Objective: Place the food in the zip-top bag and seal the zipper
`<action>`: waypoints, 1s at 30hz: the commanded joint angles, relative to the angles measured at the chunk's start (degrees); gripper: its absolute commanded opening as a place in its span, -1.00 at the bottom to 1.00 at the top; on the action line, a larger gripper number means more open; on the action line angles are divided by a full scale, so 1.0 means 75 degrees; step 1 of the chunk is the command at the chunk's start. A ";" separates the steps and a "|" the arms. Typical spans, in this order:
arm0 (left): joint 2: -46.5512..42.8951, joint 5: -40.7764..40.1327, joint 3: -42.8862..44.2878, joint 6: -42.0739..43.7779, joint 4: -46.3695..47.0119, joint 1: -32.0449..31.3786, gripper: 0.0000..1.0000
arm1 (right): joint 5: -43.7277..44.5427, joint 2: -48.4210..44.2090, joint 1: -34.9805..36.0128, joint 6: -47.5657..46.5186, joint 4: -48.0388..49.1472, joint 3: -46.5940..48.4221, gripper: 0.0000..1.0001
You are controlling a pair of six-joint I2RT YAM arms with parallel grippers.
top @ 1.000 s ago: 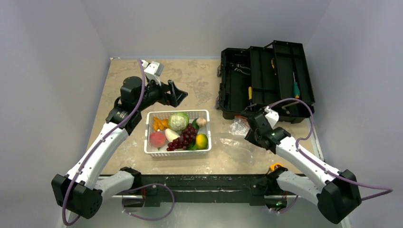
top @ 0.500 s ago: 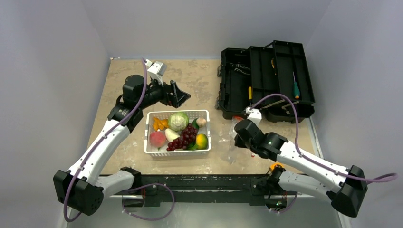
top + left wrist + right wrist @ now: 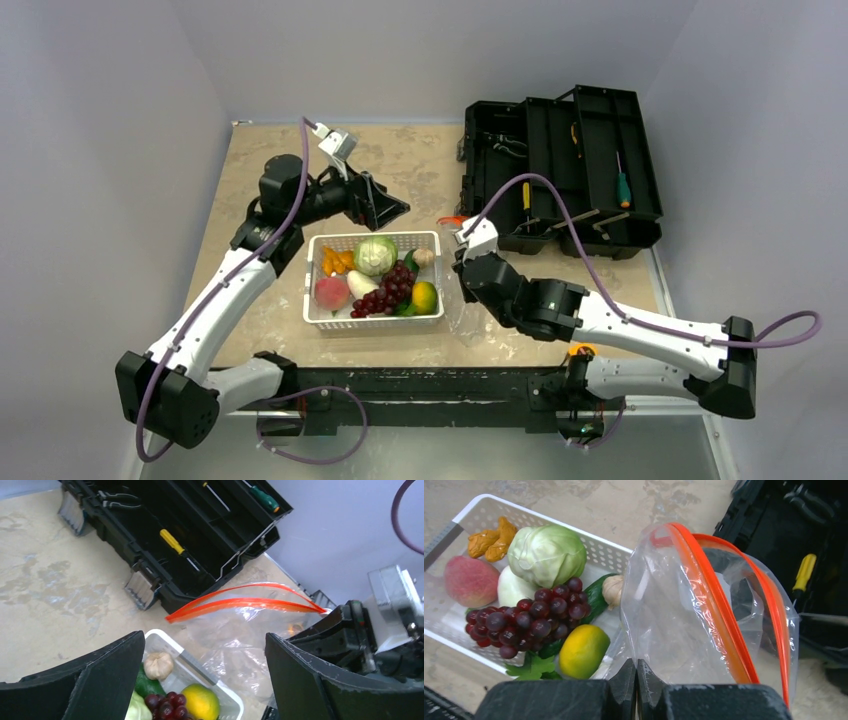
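The right gripper (image 3: 636, 677) has its fingers pressed together on a fold of the zip-top bag (image 3: 684, 630), holding it up just beside the right wall of the basket (image 3: 372, 321). The bag's mouth gapes open at the top. The two halves of the zipper (image 3: 710, 605) are parted in a loop, and nothing can be seen inside the bag.

The left gripper (image 3: 390, 215) hovers above the far edge of the basket. Its fingers are spread wide apart and hold nothing.

All the food is in the white basket, near the middle of the table (image 3: 420, 165):
- **Far side:** a cabbage (image 3: 375, 255), with orange pieces (image 3: 338, 261) to its left.
- **Near-left corner:** a peach (image 3: 331, 293), with a radish (image 3: 360, 283) beside it.
- **Middle:** grapes (image 3: 390, 288) are heaped here, partly over a cucumber (image 3: 596, 597).
- **Right side:** a garlic bulb (image 3: 424, 257) at the far-right corner and a mango (image 3: 424, 297) at the near-right corner, next to the bag.

At the far right stands an open black toolbox (image 3: 548, 150). In its trays lie a yellow-handled screwdriver (image 3: 172, 541), a green-handled screwdriver (image 3: 265, 499) and pliers (image 3: 117, 497).
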 commanded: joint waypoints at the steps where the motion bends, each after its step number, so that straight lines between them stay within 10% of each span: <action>1: 0.0231 0.0834 0.0306 -0.0679 0.0918 -0.0097 0.80 | 0.0859 0.0226 0.0188 -0.1734 0.1077 -0.0081 -1.00; 30: 0.2257 -0.1723 0.1194 -0.1715 -0.1044 -0.1839 0.55 | 0.0627 0.0223 0.0716 -0.3410 0.2593 -0.1075 -1.00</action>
